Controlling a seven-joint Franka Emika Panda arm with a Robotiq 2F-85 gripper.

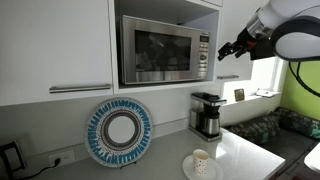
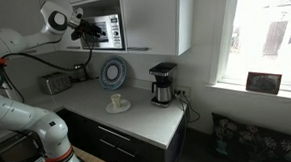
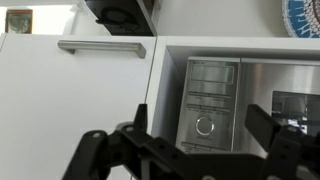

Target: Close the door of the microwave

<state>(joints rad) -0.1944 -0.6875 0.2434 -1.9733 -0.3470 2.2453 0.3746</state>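
Note:
The stainless-steel microwave (image 1: pixel 165 50) sits in a niche between white cabinets; it also shows in an exterior view (image 2: pixel 108 31). Its dark glass door (image 1: pixel 155 50) looks flush with the front. My gripper (image 1: pixel 225 50) is open and empty, in the air just off the microwave's control-strip side. In an exterior view (image 2: pixel 93 32) it hangs in front of the microwave. The wrist view is upside down. There my open gripper (image 3: pixel 200 130) frames the control strip (image 3: pixel 212 105) with its round dial. The door's glass (image 3: pixel 300 100) shows at the right edge.
A coffee maker (image 1: pixel 207 113), a blue-rimmed decorative plate (image 1: pixel 120 130) and a cup on a saucer (image 1: pixel 202 162) stand on the counter below. A toaster (image 2: pixel 53 83) stands at the counter's end. A cabinet door with a bar handle (image 3: pixel 100 47) adjoins the microwave.

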